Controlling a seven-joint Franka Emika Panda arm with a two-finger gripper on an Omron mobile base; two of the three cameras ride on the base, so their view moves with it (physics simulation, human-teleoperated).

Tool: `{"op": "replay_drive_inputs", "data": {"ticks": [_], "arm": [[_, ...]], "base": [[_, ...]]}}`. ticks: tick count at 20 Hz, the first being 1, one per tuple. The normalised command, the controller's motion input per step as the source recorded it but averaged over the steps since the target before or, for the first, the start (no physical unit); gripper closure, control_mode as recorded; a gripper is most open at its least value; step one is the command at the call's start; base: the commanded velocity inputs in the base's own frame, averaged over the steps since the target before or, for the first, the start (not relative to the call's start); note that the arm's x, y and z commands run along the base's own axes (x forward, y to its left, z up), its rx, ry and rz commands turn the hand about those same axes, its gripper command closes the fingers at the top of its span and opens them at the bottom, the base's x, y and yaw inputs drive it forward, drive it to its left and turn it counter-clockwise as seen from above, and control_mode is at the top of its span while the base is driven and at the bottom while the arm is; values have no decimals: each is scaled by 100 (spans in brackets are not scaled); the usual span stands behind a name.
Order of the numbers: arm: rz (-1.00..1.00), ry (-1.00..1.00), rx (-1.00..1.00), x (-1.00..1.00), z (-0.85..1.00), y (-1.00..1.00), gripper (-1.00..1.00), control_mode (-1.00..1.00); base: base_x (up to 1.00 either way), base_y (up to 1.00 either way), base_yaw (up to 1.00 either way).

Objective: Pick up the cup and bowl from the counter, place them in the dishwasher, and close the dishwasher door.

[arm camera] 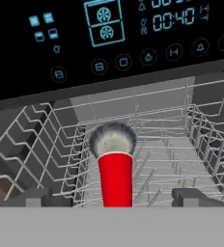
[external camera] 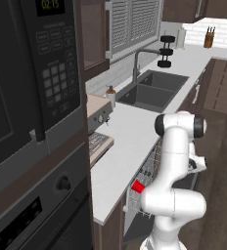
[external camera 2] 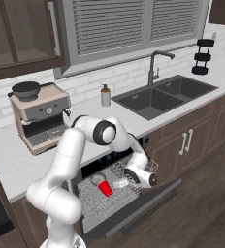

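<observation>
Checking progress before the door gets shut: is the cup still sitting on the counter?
No. The cup lies on its side in the dishwasher rack, below the counter edge.

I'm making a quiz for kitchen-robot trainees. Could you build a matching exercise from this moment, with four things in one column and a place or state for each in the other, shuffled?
Things:
1. cup
2. dishwasher door
3. soap bottle
4. gripper

Places or states:
A. dropped open in front of the cabinets
B. jaws apart, gripping nothing
C. lying on its side in the dishwasher's wire rack
D. standing on the counter beside the sink

Pairs: 1-C, 2-A, 3-D, 4-B
</observation>
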Motion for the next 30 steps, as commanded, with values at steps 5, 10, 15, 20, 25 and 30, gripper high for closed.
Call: {"op": "replay_drive_inputs", "data": {"ticks": [5, 10, 15, 20, 25, 30], "arm": [[-2, 2, 10, -44, -2, -67, -100, -100], [0, 10, -2, 11, -20, 10, -100, -100], [1, 0, 0, 4, -30, 0, -100, -100], [0, -12, -1, 2, -70, 0, -100, -100], [0, -26, -4, 18, -50, 0, -100, -100], [0, -13, -14, 25, -6, 25, -100, -100]], "base": [[0, 0, 0], [0, 0, 0], [0, 0, 0], [0, 0, 0], [0, 0, 0], [0, 0, 0]]}}
